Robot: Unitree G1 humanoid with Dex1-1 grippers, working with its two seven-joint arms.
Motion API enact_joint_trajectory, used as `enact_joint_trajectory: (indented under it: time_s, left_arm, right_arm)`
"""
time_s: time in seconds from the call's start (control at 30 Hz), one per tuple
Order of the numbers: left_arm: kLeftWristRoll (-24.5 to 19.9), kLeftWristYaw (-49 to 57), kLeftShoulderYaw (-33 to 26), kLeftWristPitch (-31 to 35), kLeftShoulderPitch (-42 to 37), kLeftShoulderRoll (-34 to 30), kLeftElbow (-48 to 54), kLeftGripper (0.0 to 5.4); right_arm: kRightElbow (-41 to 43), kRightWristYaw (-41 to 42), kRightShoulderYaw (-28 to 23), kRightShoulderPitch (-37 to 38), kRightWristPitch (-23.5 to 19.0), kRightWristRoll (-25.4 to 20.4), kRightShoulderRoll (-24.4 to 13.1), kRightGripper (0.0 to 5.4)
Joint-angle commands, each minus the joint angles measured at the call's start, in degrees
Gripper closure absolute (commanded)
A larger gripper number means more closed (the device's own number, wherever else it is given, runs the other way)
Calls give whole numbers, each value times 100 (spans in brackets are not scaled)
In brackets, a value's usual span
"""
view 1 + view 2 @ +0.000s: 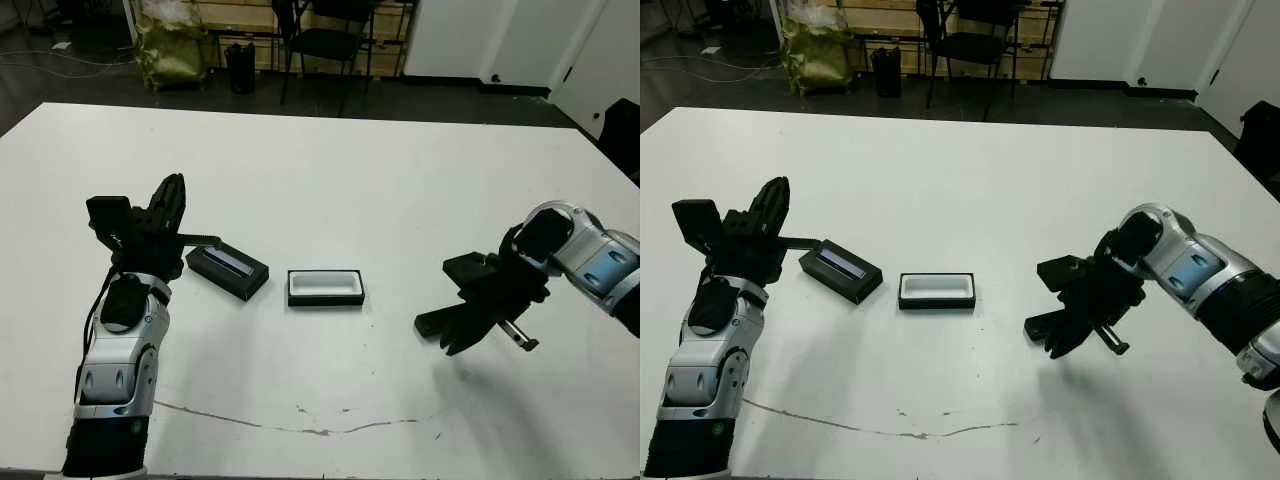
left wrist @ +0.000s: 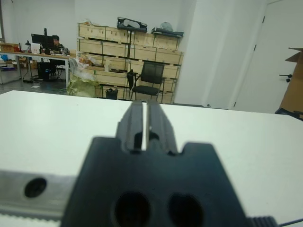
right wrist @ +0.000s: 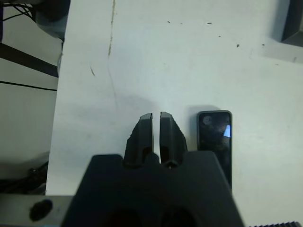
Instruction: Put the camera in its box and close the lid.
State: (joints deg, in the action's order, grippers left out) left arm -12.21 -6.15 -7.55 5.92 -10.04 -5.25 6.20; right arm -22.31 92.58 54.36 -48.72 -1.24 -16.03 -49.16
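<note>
The step in hand looks like the pickup of the camera (image 3: 214, 142), not yet begun: it lies flat on the white table (image 1: 330, 170), well to the robot's right of the box (image 1: 325, 287), just beside the right gripper's (image 3: 156, 124) fingertips, not between them. That gripper hangs low, tilted down, its 2 fingers pressed together on nothing. Next, I judge, it must open and shift over the camera. The lid (image 1: 227, 270) lies just left of the box. The left gripper (image 2: 144, 109) stands raised beside the lid, fingers together, empty.
</note>
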Motion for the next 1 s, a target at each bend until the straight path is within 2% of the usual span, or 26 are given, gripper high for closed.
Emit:
enact_joint_trajectory:
  time_s: [0.03, 0.1, 0.17, 0.3, 0.4, 0.47, 0.7, 0.9, 0.97, 1.0]
  left_arm:
    - [-1, -11, -2, 23, 69, 10, -67, 538]
    - [56, 16, 12, 3, 74, 6, -61, 538]
    - [68, 66, 15, 71, 87, 27, -1, 538]
    - [62, 65, 8, 74, 99, 34, 11, 538]
    - [77, 105, 7, 128, 104, 44, 43, 538]
    - [77, 127, 12, 184, 106, 50, 83, 538]
    - [11, 83, -6, 171, 103, 59, 78, 538]
    - [36, 92, 0, 149, 105, 57, 67, 538]
    - [44, 115, 6, 181, 110, 67, 93, 538]
    - [49, 122, 10, 187, 115, 70, 104, 538]
  right_arm:
    - [-67, -8, 58, -65, -72, 285, 125, 539]
    - [-43, -8, 7, -68, -141, 427, 169, 539]
    - [-72, -8, 91, -97, -249, 329, 197, 539]
    - [-44, -8, 68, -156, -253, 685, 267, 539]
    - [-142, -8, 178, -192, -538, 444, 282, 539]
    - [-195, -8, 162, -175, -528, 550, 296, 539]
    - [-344, -8, -121, -89, 17, 973, 449, 539]
    - [-916, -8, -264, 28, 173, 1186, 738, 539]
    - [-842, -8, -311, 11, 163, 1454, 776, 539]
    - [-855, -8, -298, -3, 125, 1396, 786, 539]
